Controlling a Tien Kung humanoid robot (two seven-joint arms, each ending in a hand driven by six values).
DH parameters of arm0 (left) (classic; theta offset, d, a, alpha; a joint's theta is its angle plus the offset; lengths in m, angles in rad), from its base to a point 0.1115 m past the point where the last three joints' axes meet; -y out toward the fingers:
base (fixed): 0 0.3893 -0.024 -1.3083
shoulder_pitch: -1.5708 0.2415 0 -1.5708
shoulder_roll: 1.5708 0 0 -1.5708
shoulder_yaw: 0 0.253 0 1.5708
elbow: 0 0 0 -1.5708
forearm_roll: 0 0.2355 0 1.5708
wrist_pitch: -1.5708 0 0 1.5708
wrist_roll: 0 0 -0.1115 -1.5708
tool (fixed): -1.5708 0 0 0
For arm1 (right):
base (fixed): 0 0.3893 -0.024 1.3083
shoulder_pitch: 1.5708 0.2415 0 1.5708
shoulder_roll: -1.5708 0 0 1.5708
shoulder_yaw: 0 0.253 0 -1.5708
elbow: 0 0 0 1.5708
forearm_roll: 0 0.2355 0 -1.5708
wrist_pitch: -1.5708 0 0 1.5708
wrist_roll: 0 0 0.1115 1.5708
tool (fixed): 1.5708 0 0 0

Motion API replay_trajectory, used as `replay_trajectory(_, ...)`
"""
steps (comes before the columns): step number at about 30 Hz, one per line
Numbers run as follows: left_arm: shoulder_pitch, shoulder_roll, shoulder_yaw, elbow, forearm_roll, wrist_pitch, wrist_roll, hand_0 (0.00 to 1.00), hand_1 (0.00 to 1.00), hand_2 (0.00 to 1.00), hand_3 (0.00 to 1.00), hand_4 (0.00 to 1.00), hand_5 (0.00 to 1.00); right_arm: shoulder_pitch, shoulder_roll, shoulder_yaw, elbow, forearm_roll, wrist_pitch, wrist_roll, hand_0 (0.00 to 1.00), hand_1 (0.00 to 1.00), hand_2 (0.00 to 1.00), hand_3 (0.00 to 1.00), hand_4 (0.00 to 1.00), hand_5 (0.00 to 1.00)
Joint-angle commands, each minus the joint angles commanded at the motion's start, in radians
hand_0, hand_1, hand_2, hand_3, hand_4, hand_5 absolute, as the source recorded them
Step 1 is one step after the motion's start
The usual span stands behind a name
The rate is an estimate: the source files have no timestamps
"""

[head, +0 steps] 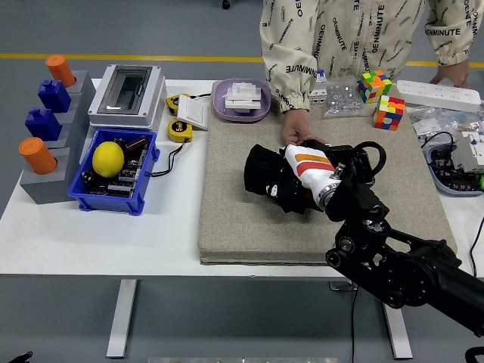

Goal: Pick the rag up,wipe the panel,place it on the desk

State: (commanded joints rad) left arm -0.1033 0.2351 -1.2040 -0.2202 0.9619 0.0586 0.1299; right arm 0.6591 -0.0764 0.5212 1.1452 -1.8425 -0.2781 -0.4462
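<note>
Your right hand (291,181) grips the black rag (261,175) on the panel (355,162); a person's hand (299,132) steadies its far edge.

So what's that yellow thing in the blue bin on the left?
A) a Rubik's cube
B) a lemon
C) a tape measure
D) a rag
B: a round yellow lemon sits in the blue bin among dark parts; the tape measure lies outside it on the table, and the cubes are at the far right.
</note>
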Motion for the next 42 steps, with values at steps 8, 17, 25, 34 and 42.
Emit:
replay_trajectory(8, 0.000, 0.000, -0.001, 0.000, -0.001, 0.000, 0.000, 0.653, 0.662, 0.695, 0.580, 0.676, 0.437, 0.005, 0.003, -0.048, 0.015, 0.006, 0.003, 0.000, 0.352, 0.452, 0.515, 0.534, 0.853, 0.204)
replay_trajectory(17, 0.003, -0.001, -0.004, 0.001, 0.002, 0.000, 0.000, 0.653, 0.662, 0.695, 0.580, 0.676, 0.440, 0.001, -0.014, -0.021, 0.003, 0.000, 0.002, 0.000, 0.353, 0.452, 0.515, 0.534, 0.853, 0.203)
replay_trajectory(25, 0.002, -0.002, -0.007, -0.001, 0.004, 0.000, 0.000, 0.653, 0.662, 0.695, 0.580, 0.676, 0.439, -0.016, -0.051, 0.016, -0.003, -0.004, 0.002, 0.000, 0.353, 0.452, 0.515, 0.534, 0.853, 0.203)
replay_trajectory(34, 0.005, -0.003, -0.014, -0.001, 0.006, 0.000, -0.001, 0.653, 0.661, 0.695, 0.581, 0.676, 0.439, -0.032, -0.105, 0.071, -0.021, -0.013, 0.003, -0.001, 0.353, 0.452, 0.515, 0.534, 0.853, 0.201)
replay_trajectory(42, 0.005, -0.004, -0.018, -0.001, 0.009, 0.000, -0.001, 0.653, 0.660, 0.696, 0.581, 0.676, 0.440, -0.044, -0.148, 0.123, -0.037, -0.023, 0.003, -0.001, 0.353, 0.452, 0.515, 0.534, 0.853, 0.200)
